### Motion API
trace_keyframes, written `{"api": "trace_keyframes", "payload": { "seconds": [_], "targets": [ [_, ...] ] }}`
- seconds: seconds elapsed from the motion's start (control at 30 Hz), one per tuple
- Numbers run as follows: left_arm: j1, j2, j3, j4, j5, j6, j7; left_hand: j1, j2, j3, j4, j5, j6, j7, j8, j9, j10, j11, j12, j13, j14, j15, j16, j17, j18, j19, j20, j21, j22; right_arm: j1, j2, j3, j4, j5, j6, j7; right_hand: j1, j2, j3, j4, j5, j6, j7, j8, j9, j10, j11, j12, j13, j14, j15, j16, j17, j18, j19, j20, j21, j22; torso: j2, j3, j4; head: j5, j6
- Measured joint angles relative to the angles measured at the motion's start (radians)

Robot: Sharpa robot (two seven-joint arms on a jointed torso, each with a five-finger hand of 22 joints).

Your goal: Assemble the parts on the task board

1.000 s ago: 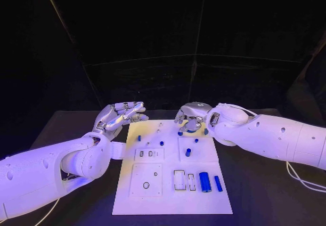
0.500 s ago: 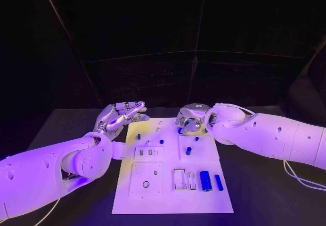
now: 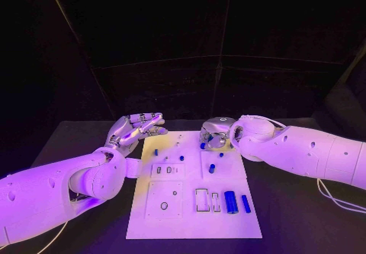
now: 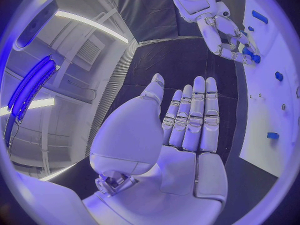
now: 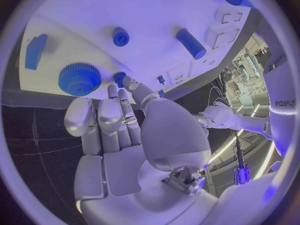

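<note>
The silver right hand [image 3: 214, 134], fingers curled over a small blue gear-shaped part [image 5: 79, 78] at the upper middle of the white rectangular task board [image 3: 191, 225] (grasp unconfirmed), appears mid-pick; next, judged, a firm pinch, while the left hand [image 3: 136, 129] hovers spread, empty.

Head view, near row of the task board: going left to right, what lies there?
Oval hole plate → empty rectangular frame → narrow white slot piece → thick blue cylinder → thin blue bar.

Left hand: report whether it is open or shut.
Open. The left hand holds nothing; its fingers lie extended beside the task board.
</note>
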Motion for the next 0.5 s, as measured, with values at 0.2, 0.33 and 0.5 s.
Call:
{"api": "trace_keyframes", "payload": {
  "seconds": [0.2, 0.33, 0.5],
  "targets": [
    [0.0, -0.001, 0.0, 0.002, 0.0, 0.0, 0.0, -0.004, 0.004, 0.0, 0.0, 0.0, 0.0, 0.0, 0.0, 0.0, 0.0, 0.0, -0.005, 0.0, 0.0, 0.0, 0.0, 0.0, 0.0, 0.0, 0.0, -0.004, 0.0, -0.002, 0.008, 0.0, -0.012, -0.001, 0.015, 0.0, 0.0, 0.0, 0.033, 0.003, -0.008, 0.006, -0.001, 0.0, 0.0, 0.006, 0.001, 0.0, -0.001, 0.0, 0.0, 0.006, 0.0, 0.0, 0.0, 0.0, 0.009, 0.008, 0.001, -0.0001, 0.0009, 0.002, -0.005],
    [0.0, -0.001, 0.0, 0.003, 0.0, 0.0, 0.0, -0.004, 0.004, 0.0, 0.0, 0.0, 0.0, 0.0, 0.0, 0.0, 0.0, 0.0, -0.005, 0.0, 0.0, 0.0, 0.0, 0.001, 0.0, 0.0, 0.0, -0.004, 0.0, -0.004, 0.013, 0.0, -0.021, -0.002, 0.024, 0.0, -0.007, -0.008, 0.05, 0.005, -0.012, 0.006, -0.001, 0.0, 0.0, 0.006, 0.001, 0.0, -0.002, 0.0, 0.0, 0.014, 0.0, 0.0, 0.0, 0.0, 0.009, 0.01, 0.001, 0.0, 0.0011, 0.004, -0.009],
    [0.0, -0.002, 0.0, 0.004, 0.0, 0.0, 0.0, -0.004, 0.004, 0.0, 0.0, 0.0, 0.0, 0.0, 0.0, 0.0, 0.0, 0.0, -0.005, 0.0, 0.0, 0.0, 0.0, 0.002, 0.0, 0.0, 0.0, -0.004, -0.001, -0.006, 0.019, 0.0, -0.03, -0.002, 0.031, 0.0, -0.019, -0.019, 0.059, 0.008, -0.016, 0.006, -0.001, 0.0, 0.0, 0.006, 0.001, -0.004, -0.002, 0.0, 0.0, 0.015, 0.0, 0.0, 0.0, 0.0, 0.009, 0.012, 0.003, 0.0, 0.0012, 0.006, -0.012]
  ]
}}
